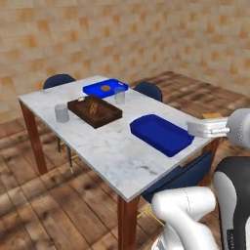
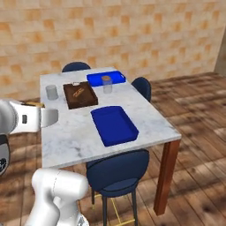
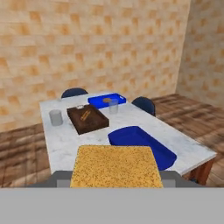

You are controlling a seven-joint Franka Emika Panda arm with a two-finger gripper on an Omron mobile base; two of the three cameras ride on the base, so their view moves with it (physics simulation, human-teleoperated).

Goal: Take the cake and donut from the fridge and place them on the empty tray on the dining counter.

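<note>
Cake [image 3: 116,166], golden-tan and speckled, sits at the bottom of the hand view, pinched between the tips of the claw [image 3: 116,178]: jaws part-closed on it, one grey tip showing at each side of the block. In the left base view a sliver of tan shows just behind the white hand.

Step in hand, as I judge it: carrying the cake to the tabletop [image 1: 112,151]. Claw hangs off the near edge, not yet over the empty blue tray [image 1: 161,134].

Tray lies ahead, near the front corner of the tabletop. Beyond it: brown wooden tray [image 1: 94,110], second blue tray [image 1: 105,88] with a round brown food in it, a glass [image 1: 119,95] and a grey cup [image 1: 61,113]. Blue chairs [image 2: 117,172] are tucked around the table.

Next move calls for:
- reaching forward over the rim of the empty tray
- lowering the cake inside it, then releasing

Donut and fridge are not in these frames; that fetch is presumably left to do.
</note>
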